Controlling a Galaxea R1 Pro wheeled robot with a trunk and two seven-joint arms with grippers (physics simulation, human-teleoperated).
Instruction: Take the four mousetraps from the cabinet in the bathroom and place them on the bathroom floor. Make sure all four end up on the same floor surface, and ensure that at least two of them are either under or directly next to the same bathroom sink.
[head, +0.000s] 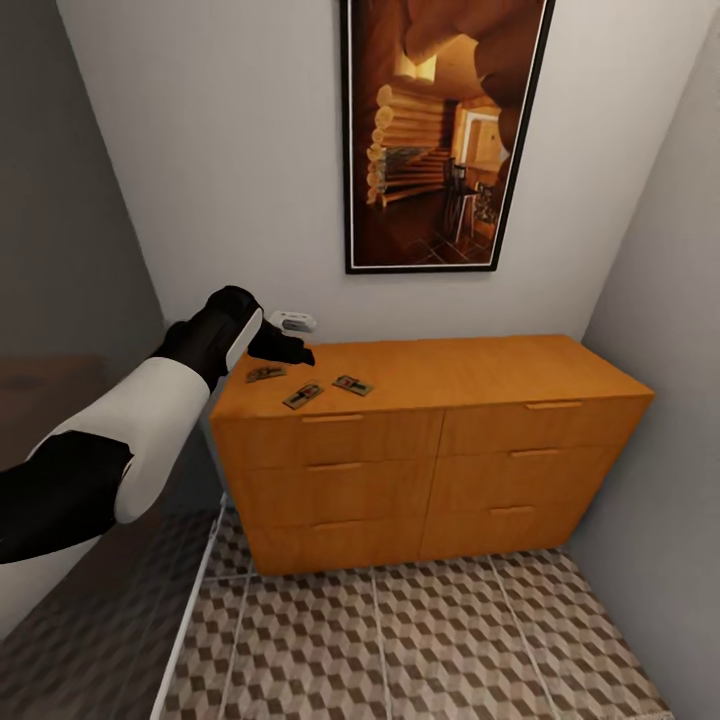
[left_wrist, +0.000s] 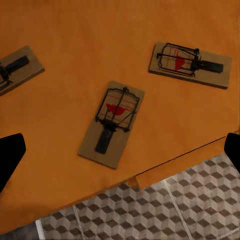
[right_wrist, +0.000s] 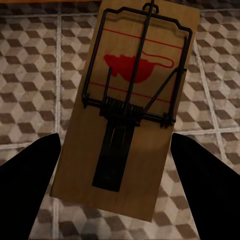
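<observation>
Over the cabinet (head: 430, 400), at centre left of the head view, our left gripper (head: 290, 350) hovers above three traps lying near the top's left front corner. We count the left trap (head: 266, 373), the middle trap (head: 302, 396) and the right trap (head: 353, 385), all flat and apart from one another.

What worries us first is the edge. In the left wrist view the middle trap (left_wrist: 112, 124) sits near the front lip, with floor (left_wrist: 165, 210) showing just beyond, so a clumsy descent could nudge it off. These slabs are thin, and fingers closing too high would likely slide over the wood or catch the wire bar instead.

Our left jaws stand wide open, dark tips at the lower corners of that view, holding and touching nothing.

Our right gripper (right_wrist: 117, 185) has its fingers (right_wrist: 30, 190) closed against the two long sides of a fourth trap (right_wrist: 130, 110), carried above the tiled floor (right_wrist: 30, 70). We judge that a weak edge grip could let it slip or twist.
</observation>
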